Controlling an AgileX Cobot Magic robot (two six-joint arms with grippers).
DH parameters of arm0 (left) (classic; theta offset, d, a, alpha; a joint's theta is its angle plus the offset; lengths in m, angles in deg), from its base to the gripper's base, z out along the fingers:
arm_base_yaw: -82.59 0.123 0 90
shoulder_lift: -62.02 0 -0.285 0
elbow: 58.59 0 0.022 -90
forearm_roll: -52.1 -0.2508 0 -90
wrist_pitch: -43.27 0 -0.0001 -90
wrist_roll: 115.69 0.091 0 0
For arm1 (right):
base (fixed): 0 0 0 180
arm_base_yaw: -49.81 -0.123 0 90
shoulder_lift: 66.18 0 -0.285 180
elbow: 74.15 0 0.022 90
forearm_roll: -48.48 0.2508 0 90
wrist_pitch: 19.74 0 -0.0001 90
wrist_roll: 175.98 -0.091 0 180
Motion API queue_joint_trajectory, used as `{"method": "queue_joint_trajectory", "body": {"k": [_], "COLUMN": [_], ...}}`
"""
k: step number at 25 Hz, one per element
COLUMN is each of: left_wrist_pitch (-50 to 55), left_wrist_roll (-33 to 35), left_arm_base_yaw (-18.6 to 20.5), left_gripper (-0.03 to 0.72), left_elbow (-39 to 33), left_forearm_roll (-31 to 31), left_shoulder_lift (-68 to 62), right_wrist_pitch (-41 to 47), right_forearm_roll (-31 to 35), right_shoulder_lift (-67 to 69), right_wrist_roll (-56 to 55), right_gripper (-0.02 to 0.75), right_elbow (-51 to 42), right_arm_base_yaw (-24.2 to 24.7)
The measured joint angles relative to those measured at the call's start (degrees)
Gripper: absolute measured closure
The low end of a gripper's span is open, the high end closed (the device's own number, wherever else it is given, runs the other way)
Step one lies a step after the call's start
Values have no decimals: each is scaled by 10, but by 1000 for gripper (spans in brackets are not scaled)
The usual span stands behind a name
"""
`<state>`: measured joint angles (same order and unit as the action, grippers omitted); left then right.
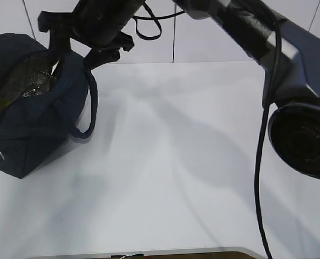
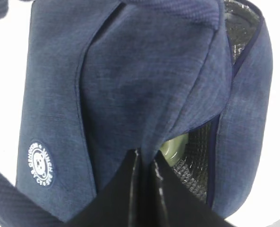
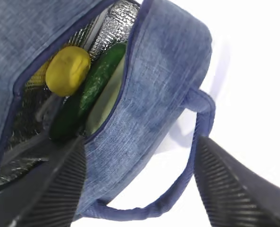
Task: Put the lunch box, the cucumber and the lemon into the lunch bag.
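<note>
Left end effector pinches the lunch bag flap, holding it open — lemon and cucumber inside; right end effector gapes empty.

We see a white table crossed by soft grey shadows, and behind it a pale panelled wall with dark vertical seams.

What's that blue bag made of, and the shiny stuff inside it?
The lunch bag looks like woven navy fabric, matte, with a visible heathered weave. Its lining appears to be silvery foil, quilted and reflective, probably insulation. The handle seems like thicker webbing.
</note>
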<state>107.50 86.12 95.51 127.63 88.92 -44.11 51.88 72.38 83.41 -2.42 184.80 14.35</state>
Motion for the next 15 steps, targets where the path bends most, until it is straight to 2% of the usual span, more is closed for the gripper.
{"method": "queue_joint_trajectory", "body": {"k": [2, 5, 15], "left_wrist_pitch": [0, 1, 4], "left_wrist_roll": [0, 0, 0], "left_arm_base_yaw": [0, 0, 0], "left_gripper": [699, 699, 699], "left_elbow": [0, 0, 0], "left_forearm_roll": [0, 0, 0], "left_shoulder_lift": [0, 0, 0], "right_wrist_pitch": [2, 3, 3], "right_forearm_roll": [-41, -64, -47], "right_shoulder_lift": [0, 0, 31], "right_wrist_roll": [-20, -45, -102], "right_gripper": [172, 172, 172], "right_elbow": [0, 0, 0], "right_arm_base_yaw": [0, 0, 0]}}
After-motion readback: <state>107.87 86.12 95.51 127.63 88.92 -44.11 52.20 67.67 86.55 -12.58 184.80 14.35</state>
